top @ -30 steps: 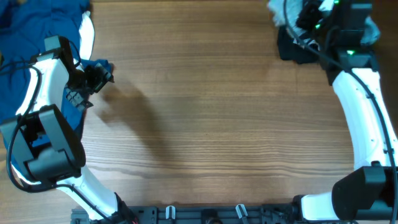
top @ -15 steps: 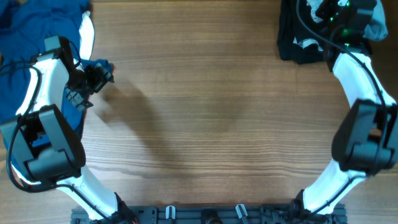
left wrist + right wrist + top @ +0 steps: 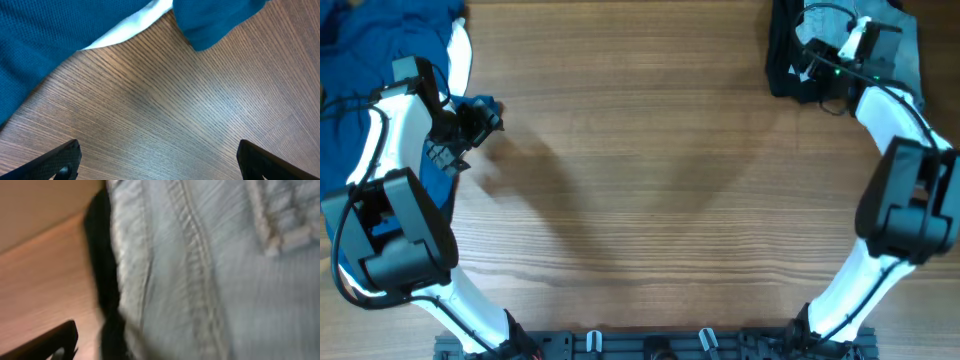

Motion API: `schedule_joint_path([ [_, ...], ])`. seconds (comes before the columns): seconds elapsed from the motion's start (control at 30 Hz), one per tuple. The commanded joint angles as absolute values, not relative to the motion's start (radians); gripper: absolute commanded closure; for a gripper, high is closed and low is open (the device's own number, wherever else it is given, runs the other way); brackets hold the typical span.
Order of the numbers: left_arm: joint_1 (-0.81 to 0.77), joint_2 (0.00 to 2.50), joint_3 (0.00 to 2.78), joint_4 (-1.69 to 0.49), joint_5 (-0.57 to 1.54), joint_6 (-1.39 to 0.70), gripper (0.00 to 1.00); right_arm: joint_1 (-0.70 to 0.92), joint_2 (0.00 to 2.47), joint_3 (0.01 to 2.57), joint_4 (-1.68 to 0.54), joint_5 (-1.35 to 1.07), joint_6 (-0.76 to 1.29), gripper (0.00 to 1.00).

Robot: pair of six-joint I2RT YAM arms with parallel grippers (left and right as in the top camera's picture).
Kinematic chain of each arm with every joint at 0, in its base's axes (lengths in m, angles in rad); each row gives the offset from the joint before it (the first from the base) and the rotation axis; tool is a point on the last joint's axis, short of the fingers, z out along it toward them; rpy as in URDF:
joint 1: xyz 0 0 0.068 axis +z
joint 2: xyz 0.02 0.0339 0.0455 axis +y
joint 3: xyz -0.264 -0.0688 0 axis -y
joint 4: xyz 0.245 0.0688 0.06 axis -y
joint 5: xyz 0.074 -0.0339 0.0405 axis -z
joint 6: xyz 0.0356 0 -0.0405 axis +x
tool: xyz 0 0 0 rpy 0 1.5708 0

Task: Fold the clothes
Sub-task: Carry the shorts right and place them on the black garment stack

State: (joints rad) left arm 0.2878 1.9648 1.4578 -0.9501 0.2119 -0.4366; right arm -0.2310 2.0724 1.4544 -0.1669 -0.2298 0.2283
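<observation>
Pale denim shorts [image 3: 210,270] sit in the pile at the bench's [image 3: 650,180] far right corner, on top of a black garment [image 3: 790,80], and fill the right wrist view, so the right fingers [image 3: 810,68] are right at the fabric, probably letting it go; can't tell their opening or if anything's held. Left fingers [image 3: 157,160] hover wide open and empty over bare bench beside the blue cloth [image 3: 60,30], well away from the shorts, likely waiting.

Wooden table [image 3: 640,180] with blue cloth [image 3: 380,30], dark garment [image 3: 795,80], pale denim [image 3: 210,280].
</observation>
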Motion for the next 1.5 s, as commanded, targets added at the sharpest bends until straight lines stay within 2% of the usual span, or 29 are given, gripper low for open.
schedule_joint_path([
  [0.0,0.283,1.947,1.472,-0.958,0.207,-0.45,0.0,-0.229,1.879,1.473,-0.279,-0.395,0.173,0.01],
  [0.13,0.283,1.947,1.472,-0.958,0.207,-0.45,0.0,-0.229,1.757,1.473,-0.373,-0.432,0.046,0.0],
  [0.3,0.283,1.947,1.472,-0.958,0.207,-0.45,0.0,-0.229,1.734,1.473,-0.287,-0.25,-0.004,0.0],
  [0.47,0.283,1.947,1.472,-0.958,0.208,-0.45,0.0,-0.231,1.831,1.473,-0.091,-0.019,-0.028,0.01],
  [0.53,0.283,1.947,1.472,-0.958,0.208,-0.45,0.0,-0.236,1.906,1.473,-0.002,0.004,-0.081,0.01],
  [0.7,0.283,1.946,1.472,-0.958,0.208,-0.45,0.0,-0.265,2.099,1.473,0.085,0.018,-0.052,0.0],
  [0.9,0.283,1.947,1.472,-0.957,0.207,-0.45,0.0,-0.269,2.326,1.473,0.046,-0.068,-0.021,0.0],
  [1.03,0.283,1.947,1.472,-0.958,0.208,-0.45,0.0,-0.269,2.364,1.473,0.022,-0.105,-0.02,0.0],
  [1.27,0.283,1.947,1.472,-0.958,0.208,-0.45,0.0,-0.269,2.125,1.474,-0.057,-0.155,-0.025,0.0],
  [1.37,0.283,1.947,1.472,-0.962,0.207,-0.45,0.0,-0.269,1.984,1.473,-0.195,-0.108,0.01,0.0],
  [1.47,0.283,1.947,1.472,-0.962,0.207,-0.45,0.0,-0.269,1.978,1.473,-0.308,-0.044,0.044,0.0],
])
